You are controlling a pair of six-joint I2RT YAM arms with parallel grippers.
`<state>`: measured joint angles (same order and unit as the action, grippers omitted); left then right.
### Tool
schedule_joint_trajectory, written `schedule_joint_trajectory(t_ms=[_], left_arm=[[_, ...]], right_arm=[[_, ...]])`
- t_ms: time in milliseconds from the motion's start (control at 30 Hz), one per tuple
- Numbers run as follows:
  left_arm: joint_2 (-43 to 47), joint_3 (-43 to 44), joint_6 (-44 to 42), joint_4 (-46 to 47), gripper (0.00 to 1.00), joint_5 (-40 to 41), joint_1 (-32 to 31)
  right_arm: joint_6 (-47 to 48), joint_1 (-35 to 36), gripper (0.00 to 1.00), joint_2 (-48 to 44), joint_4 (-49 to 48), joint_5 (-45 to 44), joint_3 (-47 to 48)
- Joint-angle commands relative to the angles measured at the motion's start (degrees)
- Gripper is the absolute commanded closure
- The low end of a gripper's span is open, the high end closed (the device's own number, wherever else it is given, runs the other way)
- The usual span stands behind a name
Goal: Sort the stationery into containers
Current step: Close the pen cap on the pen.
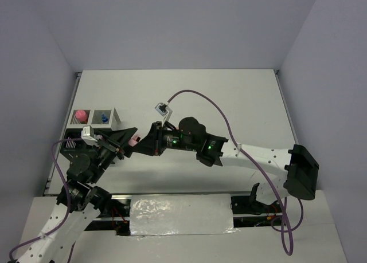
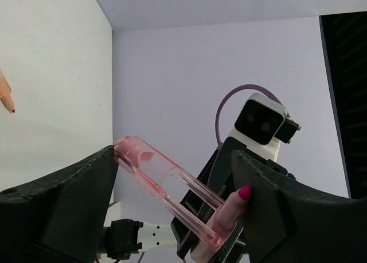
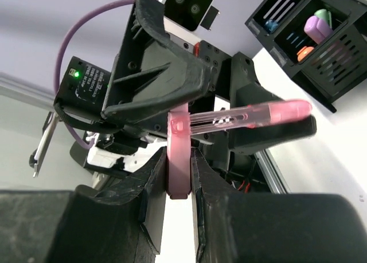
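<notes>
A pink highlighter (image 3: 178,151) stands between the jaws of my right gripper (image 3: 179,180), which is shut on its body. Its magenta tip (image 2: 244,192) is bare. A clear pink cap (image 2: 152,174) lies crosswise at the pen's end and spans the fingers of my left gripper (image 2: 175,180), which is still open around it. The cap also shows in the right wrist view (image 3: 258,113). Both grippers meet above the table just right of the organizer (image 1: 113,124); the left gripper (image 1: 129,141) faces the right gripper (image 1: 141,142).
The organizer's white compartments hold a pink-capped tube (image 1: 81,113) and a blue-capped bottle (image 1: 104,118). Its black slatted compartments (image 3: 338,62) hold a purple item (image 3: 317,27), an orange one (image 3: 305,52) and a blue one (image 3: 270,27). Walls enclose the table.
</notes>
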<state>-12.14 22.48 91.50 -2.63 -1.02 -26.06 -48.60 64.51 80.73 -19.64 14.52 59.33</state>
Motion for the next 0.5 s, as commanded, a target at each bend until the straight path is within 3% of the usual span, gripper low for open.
schedule_joint_trajectory(t_ms=[0,167,467], left_arm=[[1.8,0.9,-0.3,4.6,0.14,3.3,-0.1],[2.3,3.9,-3.4,1.4,0.27,5.3,0.0],[4.1,8.1,-8.3,-3.3,0.36,8.4,-0.1]], right_arm=[[-0.4,0.5,1.0,-0.7,-2.2,0.9,-0.7],[-0.3,0.5,1.0,-1.4,-0.4,-1.3,-2.0],[0.3,0.6,1.0,-4.7,4.3,-5.6,-3.5]])
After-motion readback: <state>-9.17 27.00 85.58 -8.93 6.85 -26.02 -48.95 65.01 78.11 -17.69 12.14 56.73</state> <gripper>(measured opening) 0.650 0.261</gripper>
